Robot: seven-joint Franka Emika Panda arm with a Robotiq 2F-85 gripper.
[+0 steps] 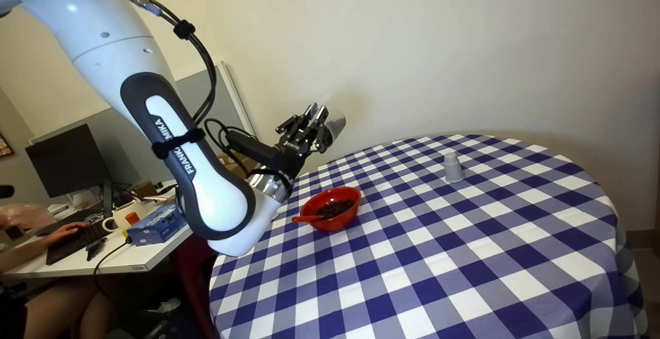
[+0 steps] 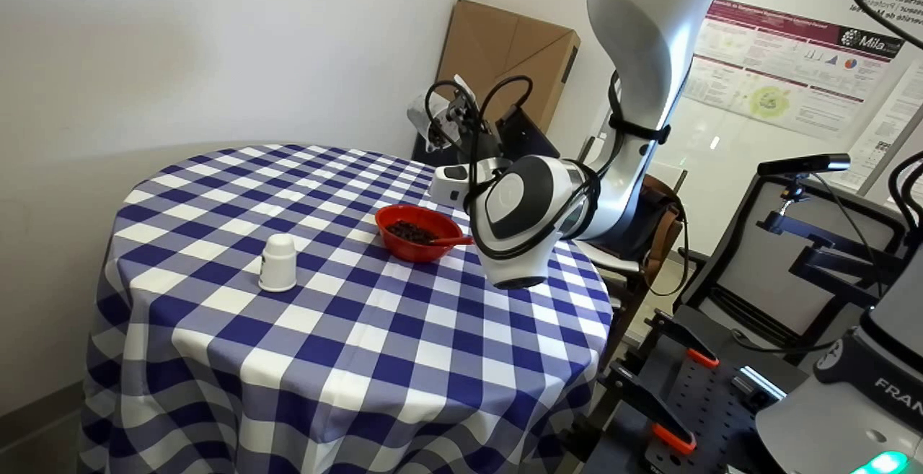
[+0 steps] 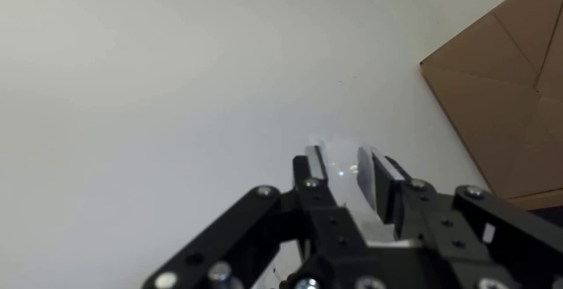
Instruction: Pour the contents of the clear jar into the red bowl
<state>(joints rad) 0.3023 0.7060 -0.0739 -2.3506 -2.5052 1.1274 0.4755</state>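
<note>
The red bowl (image 1: 344,220) stands on the checked tablecloth with dark small pieces inside and a red spoon (image 1: 308,219) over its rim; the bowl also shows in an exterior view (image 2: 411,249). My gripper (image 1: 318,117) is raised above the table's far edge, beyond the bowl and not over it. It is shut on the clear jar (image 1: 337,124), which is tilted. The jar also shows in an exterior view (image 2: 424,115), with some dark bits at its lower side. In the wrist view the see-through jar (image 3: 343,183) lies between the fingers; its outline is faint.
A white upside-down cup (image 1: 453,167) stands on the table, also in an exterior view (image 2: 278,265). The wall is close behind the gripper. A large cardboard box (image 2: 497,48) leans there. A desk (image 1: 149,256) with a person's arm is beside the table.
</note>
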